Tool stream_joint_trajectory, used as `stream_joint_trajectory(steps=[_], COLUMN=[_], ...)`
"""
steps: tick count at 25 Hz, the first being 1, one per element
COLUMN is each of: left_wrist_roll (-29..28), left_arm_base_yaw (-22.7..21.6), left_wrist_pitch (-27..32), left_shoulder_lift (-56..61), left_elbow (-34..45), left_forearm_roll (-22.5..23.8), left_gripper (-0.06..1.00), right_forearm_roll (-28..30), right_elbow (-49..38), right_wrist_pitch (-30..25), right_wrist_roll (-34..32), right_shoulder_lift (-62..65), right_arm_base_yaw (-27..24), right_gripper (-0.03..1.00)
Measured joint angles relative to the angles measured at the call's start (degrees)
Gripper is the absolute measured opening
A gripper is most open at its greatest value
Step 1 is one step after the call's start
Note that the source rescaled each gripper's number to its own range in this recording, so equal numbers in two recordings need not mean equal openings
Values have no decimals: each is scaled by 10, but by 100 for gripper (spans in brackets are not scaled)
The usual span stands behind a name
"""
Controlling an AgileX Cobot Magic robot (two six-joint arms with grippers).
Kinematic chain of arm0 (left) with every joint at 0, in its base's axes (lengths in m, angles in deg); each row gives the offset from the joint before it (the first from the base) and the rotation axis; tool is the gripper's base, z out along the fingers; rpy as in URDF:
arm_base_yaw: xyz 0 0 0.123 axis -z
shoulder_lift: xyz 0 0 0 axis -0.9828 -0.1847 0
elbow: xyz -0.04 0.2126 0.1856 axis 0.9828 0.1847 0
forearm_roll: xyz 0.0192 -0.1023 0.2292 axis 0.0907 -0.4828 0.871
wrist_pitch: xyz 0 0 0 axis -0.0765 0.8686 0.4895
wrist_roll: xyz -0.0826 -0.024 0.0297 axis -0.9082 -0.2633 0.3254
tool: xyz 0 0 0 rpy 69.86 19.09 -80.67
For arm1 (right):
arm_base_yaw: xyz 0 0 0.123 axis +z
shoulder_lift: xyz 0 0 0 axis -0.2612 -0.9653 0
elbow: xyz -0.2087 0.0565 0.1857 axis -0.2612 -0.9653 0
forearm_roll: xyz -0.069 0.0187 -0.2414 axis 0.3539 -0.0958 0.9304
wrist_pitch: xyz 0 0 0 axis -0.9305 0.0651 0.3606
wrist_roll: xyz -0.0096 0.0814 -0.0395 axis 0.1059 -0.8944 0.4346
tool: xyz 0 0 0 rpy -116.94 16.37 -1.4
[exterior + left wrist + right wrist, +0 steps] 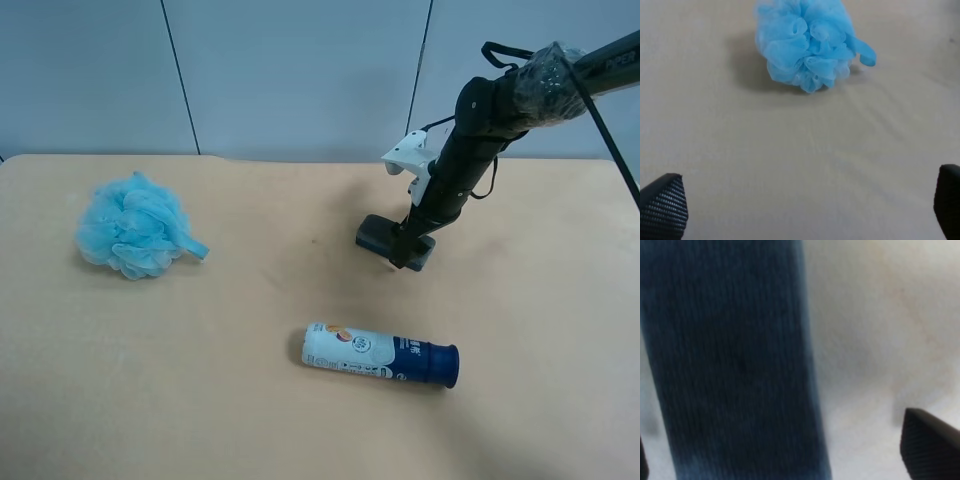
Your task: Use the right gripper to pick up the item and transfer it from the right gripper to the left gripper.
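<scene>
On the tan table (200,400), a fluffy light-blue mesh bath pouf (135,225) sits at about 9 o'clock from the table's middle. The left gripper (805,210) hangs over bare table near the pouf, its black ribbed fingertips (665,207) spread wide and holding nothing.

At about 2 o'clock lies the small dark grey-black rectangular block with a felt-like face (378,234). It rests flat, with a bluish band on its side. The black right gripper (402,258), on the plastic-wrapped arm, is down at the block. In the right wrist view the jaws stand wide, one either side of the block (735,360), and are not closed on it.

The block looks light and fairly stiff. Its felt is soft and should give a good, non-slip hold. The best grasp is probably across its narrow width near one end, leaving the other end free for the left gripper.

At 6 o'clock from the block, well apart, a white-and-navy bottle (380,355) lies on its side. It is capped, so its contents are hidden.
</scene>
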Motion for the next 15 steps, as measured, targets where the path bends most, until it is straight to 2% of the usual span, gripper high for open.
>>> stream_joint_trajectory(steps=[3, 5, 7, 13, 15], left_wrist_roll=[0, 0, 0, 0, 0], left_arm_base_yaw=[0, 0, 0, 0, 0], left_wrist_pitch=[0, 0, 0, 0, 0], left_shoulder_lift=[0, 0, 0, 0, 0], left_elbow=[0, 0, 0, 0, 0], left_forearm_roll=[0, 0, 0, 0, 0], left_gripper=[100, 100, 100, 100, 100], right_forearm_roll=[0, 0, 0, 0, 0], right_elbow=[0, 0, 0, 0, 0], right_wrist_pitch=[-4, -5, -5, -5, -5], right_wrist_roll=[0, 0, 0, -1, -2], right_shoulder_lift=[0, 0, 0, 0, 0], right_arm_base_yaw=[0, 0, 0, 0, 0], right_gripper=[94, 85, 70, 1, 0])
